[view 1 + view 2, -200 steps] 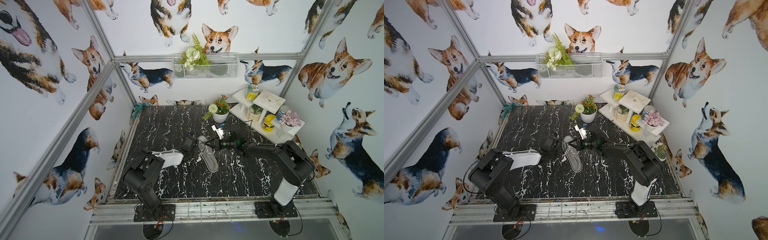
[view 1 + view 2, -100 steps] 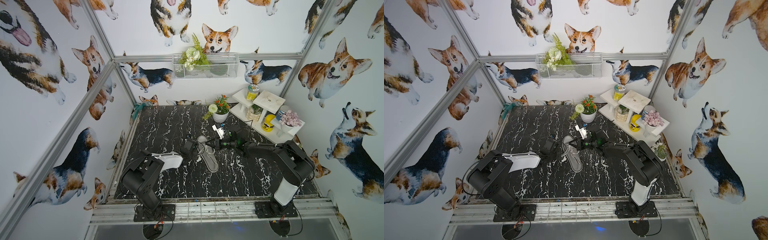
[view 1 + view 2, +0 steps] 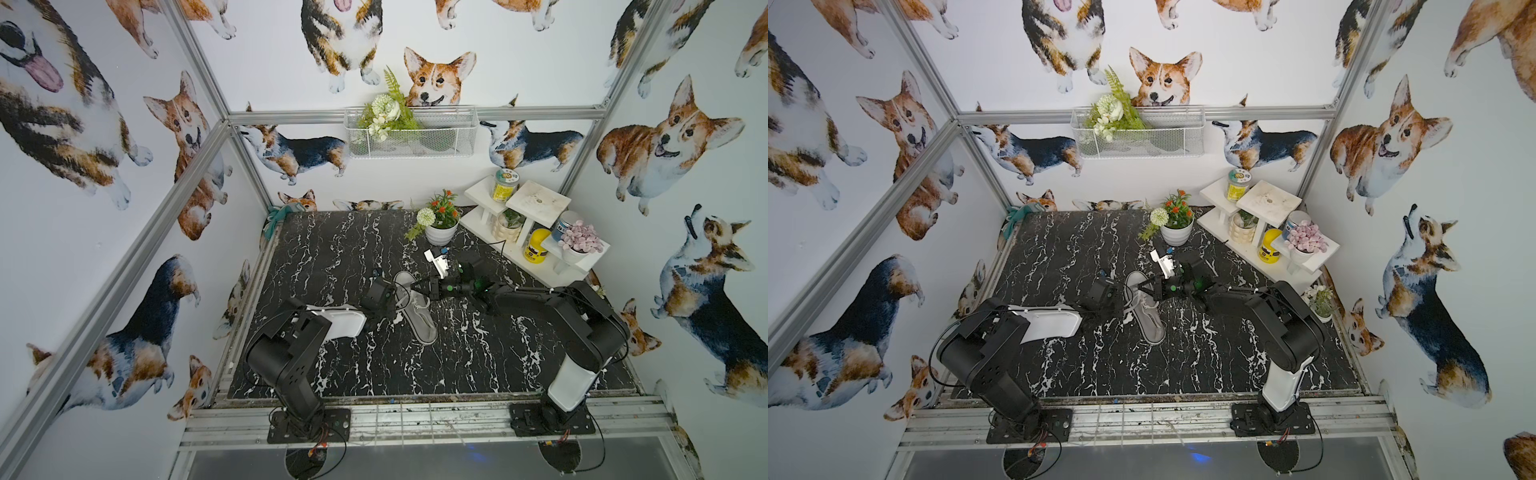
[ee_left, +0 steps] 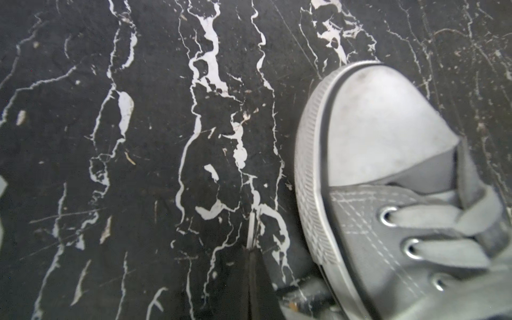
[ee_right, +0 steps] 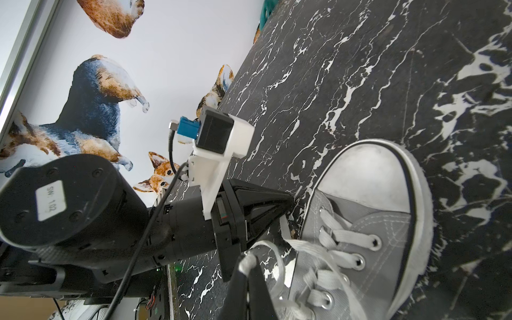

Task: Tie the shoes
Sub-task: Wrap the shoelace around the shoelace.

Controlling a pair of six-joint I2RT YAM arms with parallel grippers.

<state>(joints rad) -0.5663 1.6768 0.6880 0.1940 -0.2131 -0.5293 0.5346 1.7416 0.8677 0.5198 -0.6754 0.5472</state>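
grey canvas sneaker point(image 3: 420, 318); flat white laces point(image 5: 345, 235) inside closed left gripper point(image 5: 291, 201), closed right gripper point(image 5: 247, 262)

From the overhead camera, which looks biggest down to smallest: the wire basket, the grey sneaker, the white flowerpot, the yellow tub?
1. wire basket, though it hangs nearer the camera.
2. grey sneaker.
3. white flowerpot and yellow tub: too alike to rank.

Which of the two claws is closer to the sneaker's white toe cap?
Left. The left gripper has its tip right beside the toe cap. The right gripper is farther back along the sneaker, by the laced eyelets, pinching a lace.
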